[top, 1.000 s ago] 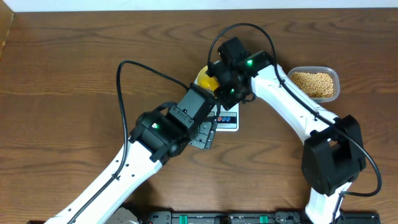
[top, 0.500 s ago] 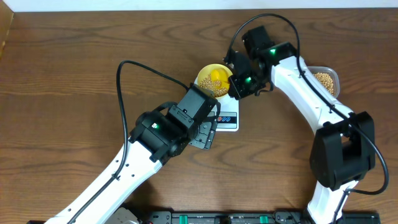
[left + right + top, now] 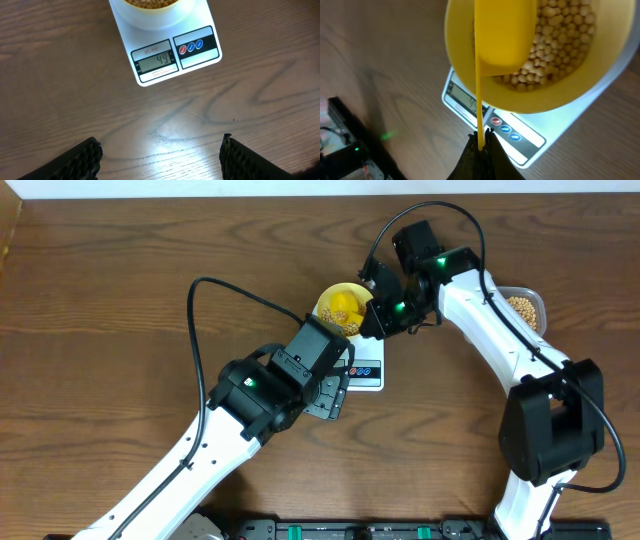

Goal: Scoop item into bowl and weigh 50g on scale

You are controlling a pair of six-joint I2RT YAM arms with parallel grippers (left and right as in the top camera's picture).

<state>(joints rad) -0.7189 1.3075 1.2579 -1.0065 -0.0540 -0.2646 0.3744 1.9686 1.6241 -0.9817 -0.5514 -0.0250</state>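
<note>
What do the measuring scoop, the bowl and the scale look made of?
The measuring scoop is likely moulded plastic: smooth yellow with a soft sheen. The bowl is probably plastic too: even yellow wall, slight gloss. The scale looks like white glossy plastic casing with a printed button panel.

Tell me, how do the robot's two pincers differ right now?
The left pincer stands open and empty; the right pincer is shut on the yellow scoop. The left hangs over bare table beside the scale; the right holds that scoop over the bowl. Both point toward the scale.
</note>
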